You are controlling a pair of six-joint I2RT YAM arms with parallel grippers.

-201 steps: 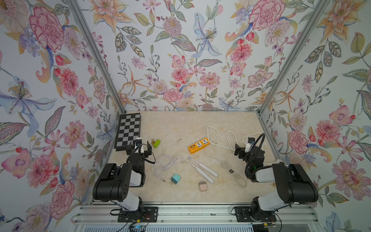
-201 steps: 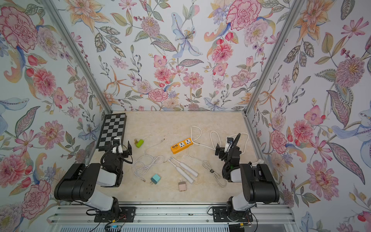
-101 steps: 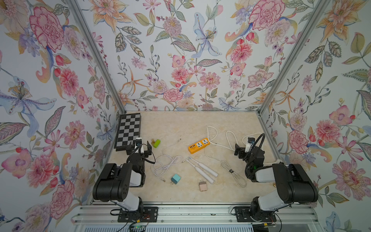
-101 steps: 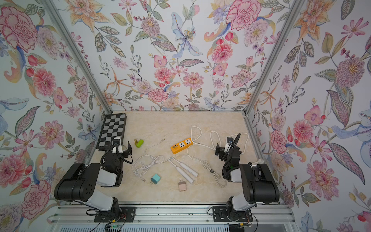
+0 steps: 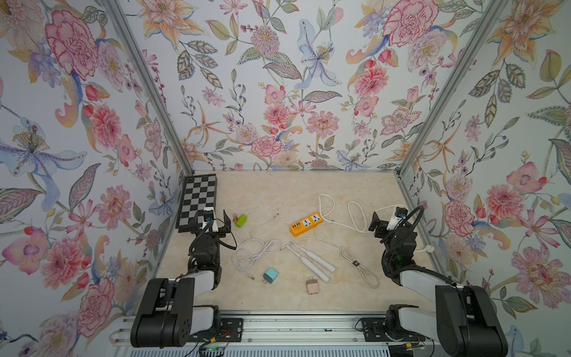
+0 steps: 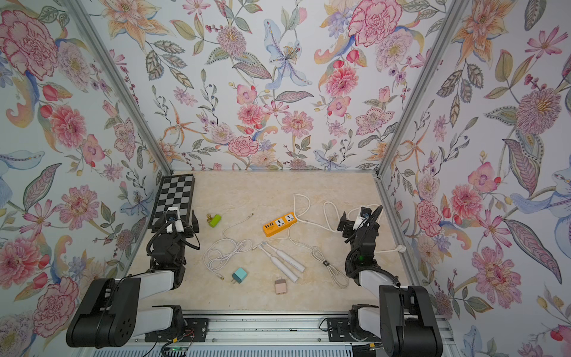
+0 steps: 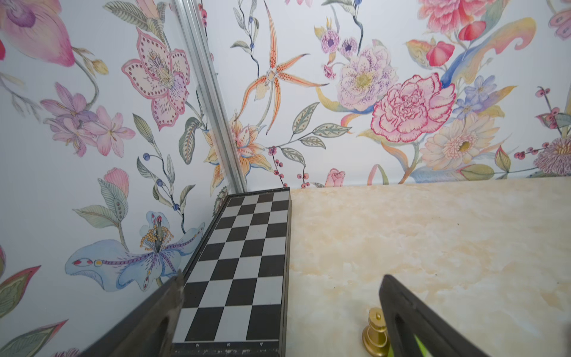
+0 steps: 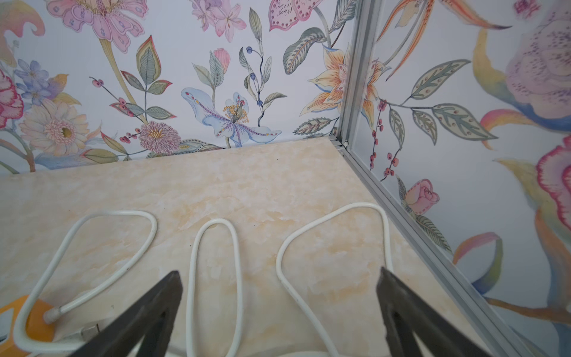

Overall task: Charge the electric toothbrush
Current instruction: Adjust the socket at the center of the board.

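Nothing started yet, I reckon; nearest me a pink charger plug (image 5: 311, 286) and a teal plug (image 5: 270, 275) lie loose; two electric toothbrushes (image 5: 310, 264) lie flat mid-table, uncabled; a white USB cable (image 5: 254, 254) lies beside them; the orange power strip (image 5: 306, 223) lies beyond, nothing plugged in (no containers anywhere); left gripper (image 7: 282, 276) and right gripper (image 8: 278, 272) both gape wide, empty.

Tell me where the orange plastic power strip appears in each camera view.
Top views: the orange plastic power strip lies mid-table in both.
Left wrist: not in it.
Right wrist: partly cut off at the picture's edge, beside the right hand.
Shared landmark: its white looping cord, absent from the left wrist.
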